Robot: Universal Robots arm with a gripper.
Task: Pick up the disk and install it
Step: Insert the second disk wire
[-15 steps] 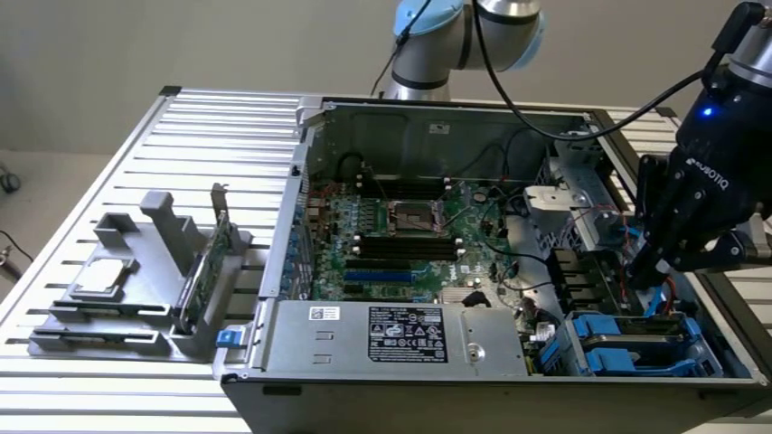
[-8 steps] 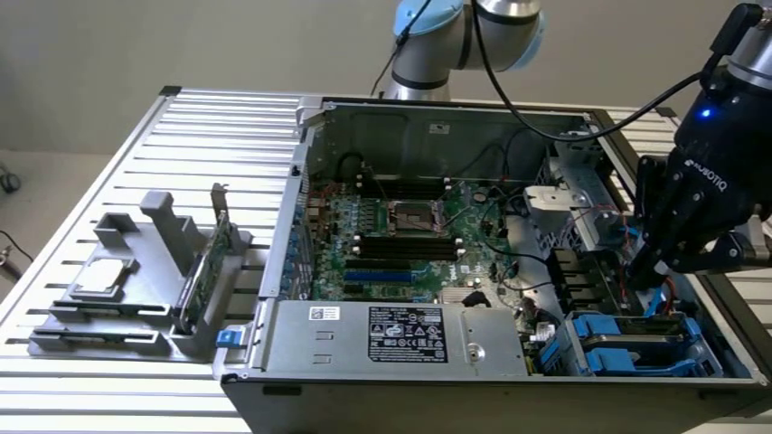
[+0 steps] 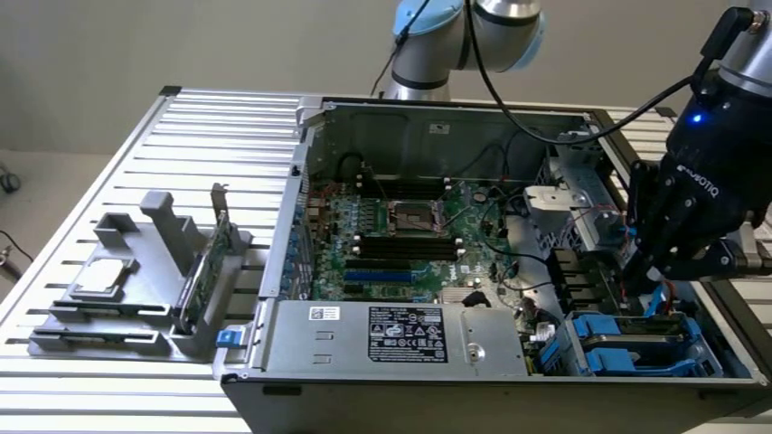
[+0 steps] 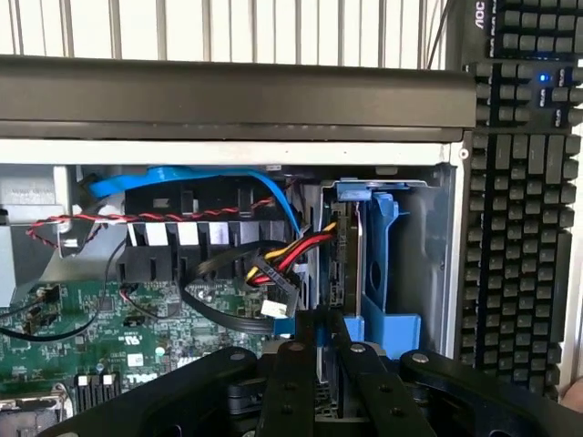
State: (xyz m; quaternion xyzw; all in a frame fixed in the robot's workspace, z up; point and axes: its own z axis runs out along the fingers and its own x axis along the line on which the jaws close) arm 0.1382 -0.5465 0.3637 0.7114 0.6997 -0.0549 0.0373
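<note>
Pincer [image 3: 642, 282] clamped on the disk [image 4: 378, 264] edge-on imo, so we slot it into the case [image 3: 483, 357] bay.

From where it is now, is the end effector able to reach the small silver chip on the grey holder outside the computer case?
Probably not directly: the end effector sits low by the blue drive bay, and the chip lies beyond the case wall.

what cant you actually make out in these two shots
- Disk, wrist view: it sits on edge in the case bay, so its label face is turned away; the gripper links cover its lower part.
- Disk, exterior view: the gripper body hides what the jaws hold.
- Power supply label, exterior view: print too small to read.
- Keyboard, wrist view: cut off by the frame edge.
</note>
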